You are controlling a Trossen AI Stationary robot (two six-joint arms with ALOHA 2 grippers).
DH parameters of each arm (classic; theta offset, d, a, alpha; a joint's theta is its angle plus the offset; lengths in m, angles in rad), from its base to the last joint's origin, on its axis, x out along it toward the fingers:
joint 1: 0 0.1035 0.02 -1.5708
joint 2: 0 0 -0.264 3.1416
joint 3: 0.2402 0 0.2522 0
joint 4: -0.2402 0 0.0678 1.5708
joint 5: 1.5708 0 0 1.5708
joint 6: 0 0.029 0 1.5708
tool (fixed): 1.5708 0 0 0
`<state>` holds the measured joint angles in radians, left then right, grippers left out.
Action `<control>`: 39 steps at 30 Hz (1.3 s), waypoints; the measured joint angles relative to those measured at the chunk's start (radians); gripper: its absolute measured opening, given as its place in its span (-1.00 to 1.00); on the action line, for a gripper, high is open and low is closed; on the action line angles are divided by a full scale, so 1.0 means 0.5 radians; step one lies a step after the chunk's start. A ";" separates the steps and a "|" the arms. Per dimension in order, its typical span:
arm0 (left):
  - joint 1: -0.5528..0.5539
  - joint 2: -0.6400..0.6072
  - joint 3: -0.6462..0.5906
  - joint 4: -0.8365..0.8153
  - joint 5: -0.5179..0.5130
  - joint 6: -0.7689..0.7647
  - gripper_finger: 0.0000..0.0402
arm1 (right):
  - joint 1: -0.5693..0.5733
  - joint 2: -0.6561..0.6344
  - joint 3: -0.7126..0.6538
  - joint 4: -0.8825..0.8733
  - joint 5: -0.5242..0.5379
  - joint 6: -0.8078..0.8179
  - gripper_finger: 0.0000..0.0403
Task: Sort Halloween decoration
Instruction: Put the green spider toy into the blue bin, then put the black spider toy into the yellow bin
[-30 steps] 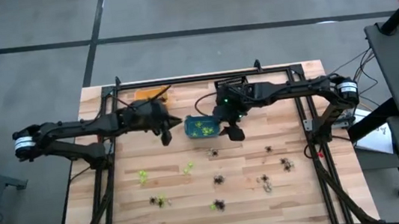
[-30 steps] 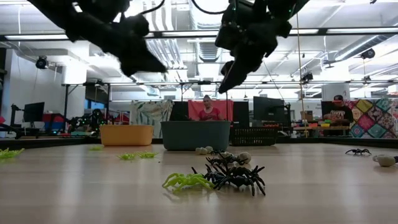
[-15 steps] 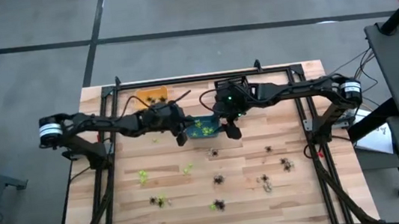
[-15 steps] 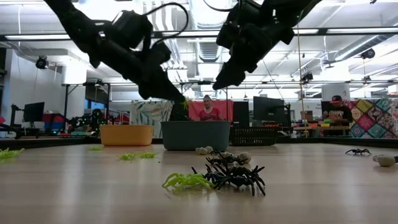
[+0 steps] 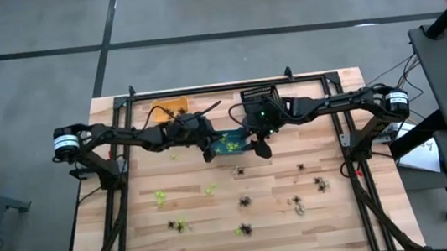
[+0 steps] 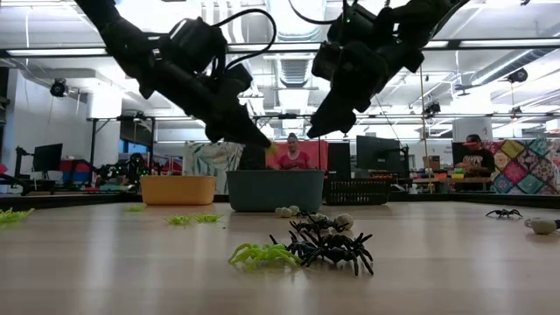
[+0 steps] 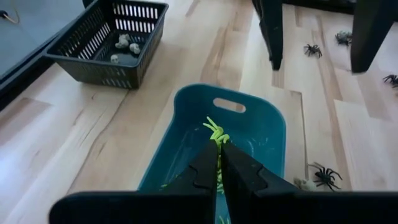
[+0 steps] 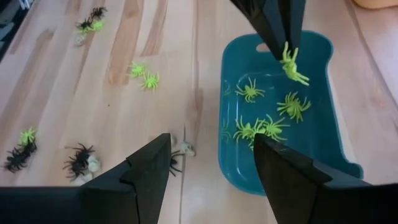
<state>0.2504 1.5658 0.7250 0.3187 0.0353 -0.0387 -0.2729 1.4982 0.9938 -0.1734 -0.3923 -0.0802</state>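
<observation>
My left gripper [image 7: 219,148] is shut on a lime green spider [image 7: 216,130] and hovers over the teal bin [image 7: 264,134]. The right wrist view shows that spider [image 8: 291,65] hanging above several green spiders [image 8: 267,127] lying on the bin's floor. My right gripper [image 8: 211,144] stands open with nothing between its fingers, above the bin's right end [image 5: 247,144]. More green and black spiders and pale skulls [image 5: 245,201] lie loose on the wooden table nearer the front edge. My left gripper pinches the green spider at one end [image 7: 217,139] between its two fingertips. The fingers slant downward from the table's left. The rest of the spider sticks out beyond the tips, lifted clear over the inside of the teal bin.
An orange bin [image 5: 169,108] stands at the far left and a black basket [image 7: 112,40] with pale trinkets at the far middle. A green and a black spider [image 6: 302,249] lie close to the low camera. My two grippers are near each other over the teal bin.
My left gripper has gone toward the table's right and down, carrying the green spider from beside the teal bin to over it, still shut. My right gripper has sunk slightly and rolled a little, staying open over the bin's right end.
</observation>
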 joint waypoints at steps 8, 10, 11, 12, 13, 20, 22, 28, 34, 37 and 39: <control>0.000 -0.002 0.001 0.015 -0.002 -0.006 -0.96 | -0.002 0.000 0.000 0.112 0.001 -0.246 0.09; 0.000 -0.002 0.001 0.014 -0.003 -0.006 -0.91 | -0.012 0.000 0.000 0.130 0.001 -0.334 0.09; 0.000 -0.002 0.001 0.015 -0.005 -0.007 -0.88 | -0.021 0.000 0.000 0.139 0.001 -0.371 0.09; 0.000 -0.002 0.001 0.015 -0.022 -0.007 -0.84 | -0.036 0.001 0.000 0.153 0.000 -0.406 0.09; 0.000 -0.002 0.001 0.014 -0.051 -0.007 -0.80 | -0.054 0.001 0.000 0.167 0.000 -0.429 0.09; 0.002 -0.002 0.001 0.015 -0.210 -0.007 -0.48 | -0.213 0.002 0.000 0.165 0.001 -0.452 0.09; 0.000 -0.003 0.001 0.015 -0.210 -0.003 -0.42 | -0.246 0.002 0.000 0.164 0.001 -0.361 0.09; -0.003 -0.021 0.054 0.015 -0.145 0.053 -0.36 | -0.266 0.002 0.000 0.055 -0.003 0.115 0.09; -0.020 -0.035 0.105 0.004 0.035 0.079 -0.39 | -0.146 0.002 0.000 -0.283 -0.007 0.632 0.09; -0.050 -0.046 0.091 -0.005 0.034 0.077 -0.40 | -0.045 0.002 0.000 -0.550 0.000 0.853 0.09; -0.079 -0.054 0.088 -0.010 0.034 0.076 -0.41 | 0.026 0.002 0.000 -0.730 0.001 0.977 0.09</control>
<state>0.2110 1.5387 0.7689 0.3135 0.0524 -0.0006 -0.2602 1.4990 0.9939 -0.5385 -0.3918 0.4084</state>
